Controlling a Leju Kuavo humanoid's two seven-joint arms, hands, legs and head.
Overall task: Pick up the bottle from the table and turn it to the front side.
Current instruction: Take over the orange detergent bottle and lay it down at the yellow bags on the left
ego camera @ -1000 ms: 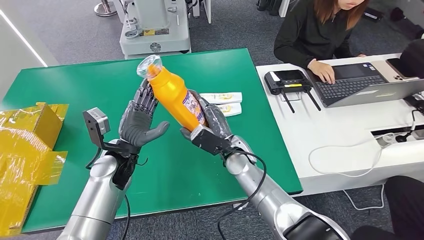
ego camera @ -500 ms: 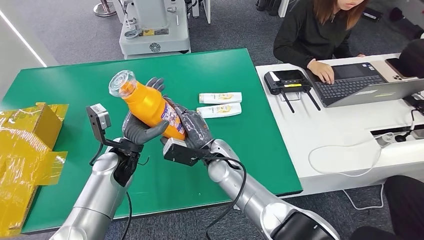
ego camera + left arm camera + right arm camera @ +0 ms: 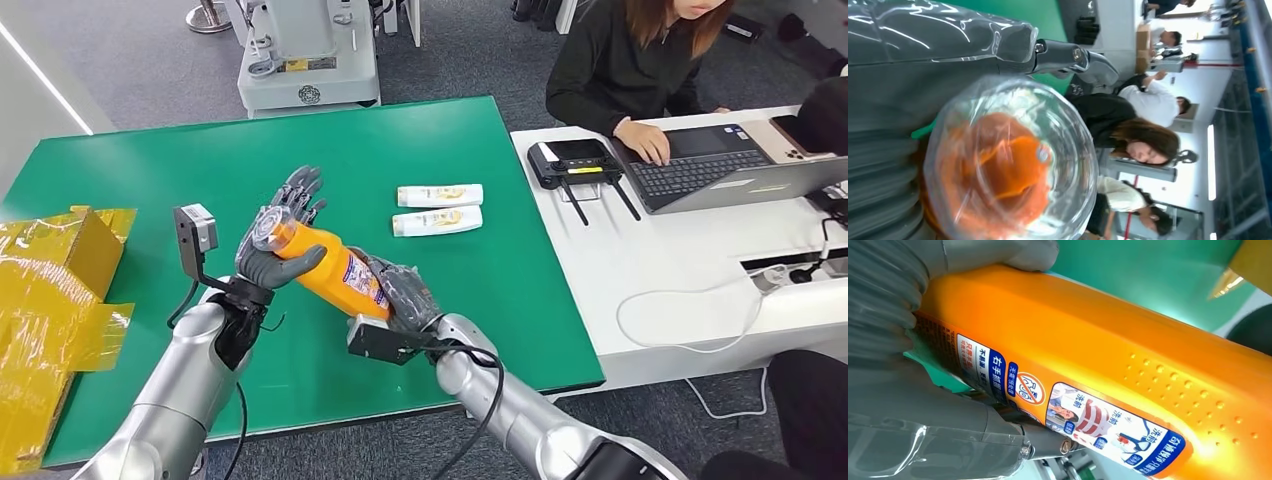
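I've got the bottle (image 3: pixel 325 266) up off the table (image 3: pixel 430 140) right now, lying nearly flat in the air between both hands over the green top. The right hand (image 3: pixel 400 295) is wrapped around the base end, thumb and fingers (image 3: pixel 973 450) closed on it with the label showing between them in the right wrist view. The label faces partly up and toward the robot: blue and white print with a small red no-sign on the orange body.

The left hand (image 3: pixel 275 240) is at the cap end. Its thumb lies over the bottle near the neck and the palm sits against the clear cap (image 3: pixel 1008 160), but the fingers (image 3: pixel 298 190) stick out straight past the bottle. So it's cradling more than gripping, as far as I can tell. In the left wrist view the cap sits right up against the lens.

Further back on the table, two white tubes (image 3: pixel 438 208) lie side by side, well apart from the bottle. There's a yellow box (image 3: pixel 60 250) at the left edge. A person (image 3: pixel 640 70) sits at the white desk (image 3: pixel 700 250) on the right, typing on a laptop (image 3: pixel 730 165).
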